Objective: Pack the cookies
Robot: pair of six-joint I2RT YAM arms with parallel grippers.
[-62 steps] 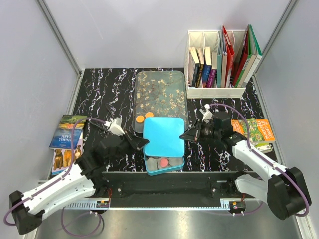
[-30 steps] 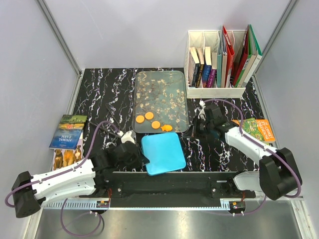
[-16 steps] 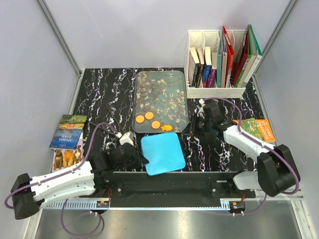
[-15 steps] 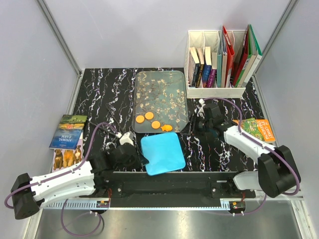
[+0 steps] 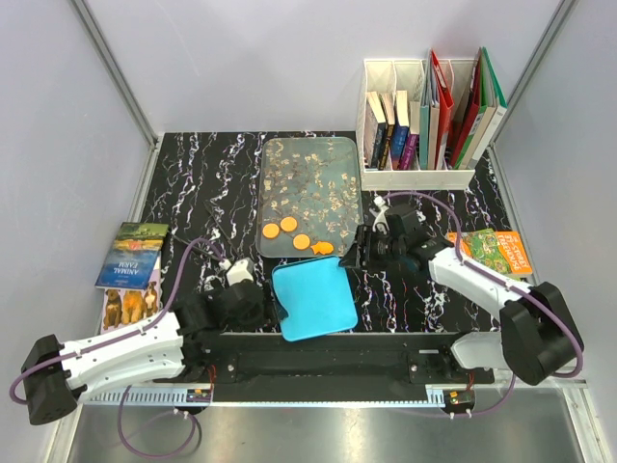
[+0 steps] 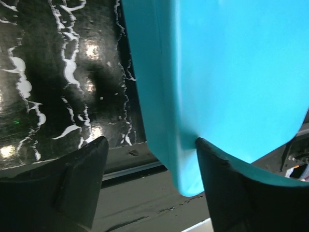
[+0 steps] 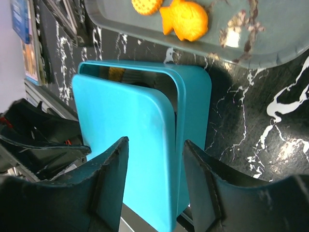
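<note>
The blue tin (image 5: 313,297) sits near the front edge with its blue lid (image 7: 125,140) lying askew on it. A gap at the far end shows an orange cookie (image 7: 116,73) inside. Several orange cookies (image 5: 288,224) lie on the near end of the grey tray (image 5: 310,164); one is fish-shaped (image 7: 186,19). My left gripper (image 5: 271,305) is open at the lid's left edge, and the lid's corner (image 6: 193,96) lies between its jaws (image 6: 152,141). My right gripper (image 5: 355,257) hovers open over the tin's far right corner (image 7: 155,142).
A white organizer of books (image 5: 424,116) stands at the back right. Picture books lie at the left edge (image 5: 130,265) and under the right arm (image 5: 492,253). The black mounting rail (image 5: 328,352) runs just in front of the tin.
Both grippers have opened and the left has let go of the lid, which now rests on the tin. The right gripper has come a little left towards the tin.
</note>
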